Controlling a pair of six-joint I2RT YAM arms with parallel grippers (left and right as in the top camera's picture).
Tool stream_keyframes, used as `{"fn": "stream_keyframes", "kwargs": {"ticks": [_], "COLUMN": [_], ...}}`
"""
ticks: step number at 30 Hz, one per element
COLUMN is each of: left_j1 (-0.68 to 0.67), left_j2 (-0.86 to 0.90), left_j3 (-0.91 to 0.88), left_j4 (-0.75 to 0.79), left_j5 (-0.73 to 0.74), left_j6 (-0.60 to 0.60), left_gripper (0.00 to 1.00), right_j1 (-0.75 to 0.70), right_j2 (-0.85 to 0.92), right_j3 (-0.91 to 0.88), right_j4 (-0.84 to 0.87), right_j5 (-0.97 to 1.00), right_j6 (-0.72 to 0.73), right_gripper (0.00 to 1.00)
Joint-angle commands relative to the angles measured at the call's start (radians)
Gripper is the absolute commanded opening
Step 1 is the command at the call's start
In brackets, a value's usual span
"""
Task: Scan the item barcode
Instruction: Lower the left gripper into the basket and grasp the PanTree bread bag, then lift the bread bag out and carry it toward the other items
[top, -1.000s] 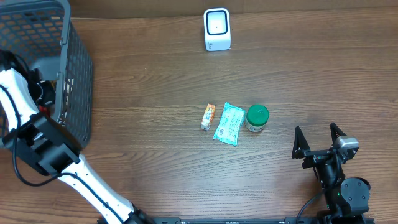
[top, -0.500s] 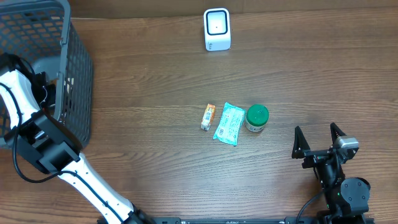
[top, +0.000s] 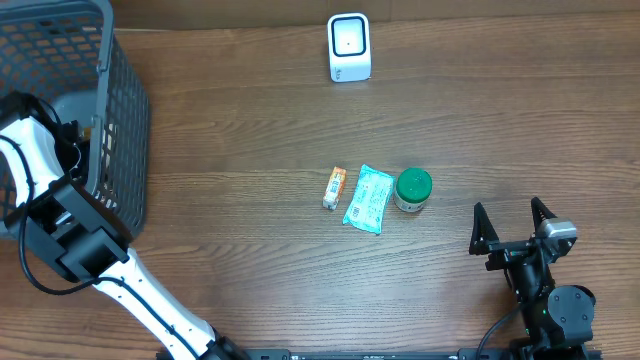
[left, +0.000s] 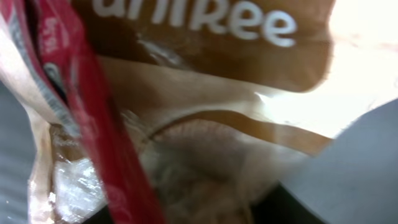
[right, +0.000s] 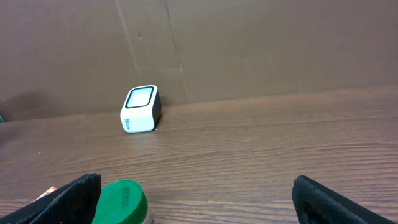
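Observation:
My left arm (top: 35, 160) reaches down into the grey mesh basket (top: 125, 110) at the far left, and its gripper is hidden behind the basket wall. A brown and tan snack bag (left: 205, 124) with white lettering and a red strip fills the left wrist view, pressed close to the camera. The fingers do not show clearly there. The white barcode scanner (top: 349, 47) stands at the back of the table, also seen as the scanner (right: 140, 109) in the right wrist view. My right gripper (top: 510, 225) rests open and empty at the front right.
A small orange packet (top: 334, 187), a teal pouch (top: 369, 198) and a green-lidded jar (top: 413, 188) lie in a row mid-table. The jar (right: 121, 202) sits to the left of my right gripper's left finger. A brown wall stands behind the scanner.
My left arm has shifted slightly inside the basket. The right arm and the items on the table have not moved.

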Motion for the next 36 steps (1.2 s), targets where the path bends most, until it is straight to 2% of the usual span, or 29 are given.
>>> {"fn": "stream_keyframes", "kwargs": {"ticks": [1, 6, 18, 31, 36], "left_j1": [0.007, 0.007, 0.002, -0.009, -0.035], "left_j2": [0.042, 0.038, -0.102, -0.439, -0.583], "left_j3": [-0.044, -0.014, 0.182, 0.186, 0.186], "left_j4": [-0.006, -0.02, -0.093, 0.018, 0.064], "left_j5": [0.01, 0.01, 0.017, 0.027, 0.101], "left_j6": [-0.007, -0.053, -0.225, -0.336, -0.388], "left_gripper": [0.29, 0.04, 0.04, 0.04, 0.04], "right_j1": [-0.003, -0.003, -0.004, -0.003, -0.003], "right_j2": [-0.003, -0.003, -0.003, -0.002, -0.003], "right_j3": [-0.01, -0.01, -0.01, -0.01, -0.01], "right_j4": [0.005, 0.005, 0.005, 0.005, 0.005], "right_j5": [0.006, 0.006, 0.006, 0.006, 0.006], "right_j6": [-0.004, -0.004, -0.004, -0.004, -0.004], "right_gripper": [1.0, 1.0, 1.0, 1.0, 1.0]}}
